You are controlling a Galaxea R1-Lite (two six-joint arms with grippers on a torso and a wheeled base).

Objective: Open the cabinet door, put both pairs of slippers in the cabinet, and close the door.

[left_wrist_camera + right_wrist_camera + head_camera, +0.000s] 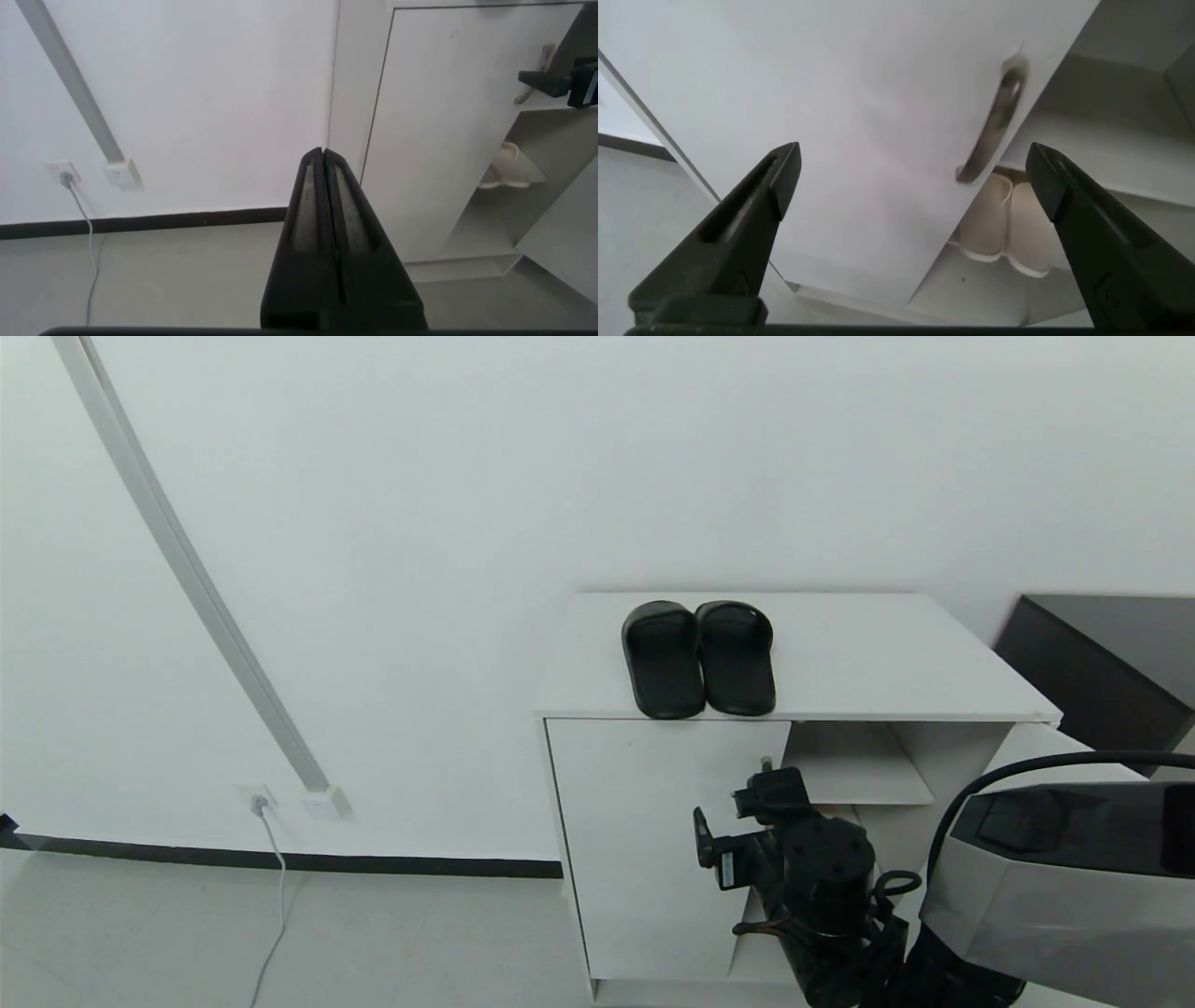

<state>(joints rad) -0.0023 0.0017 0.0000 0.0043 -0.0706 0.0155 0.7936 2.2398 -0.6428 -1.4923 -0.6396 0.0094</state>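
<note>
Right pincer is spread before the curved metal handle of the white cabinet door, probably to grip it. Left pincer is pressed together. Black rubber slippers sit atop the white cabinet, with cream slippers inside.

Closed door blocks — bay beside stands free.
</note>
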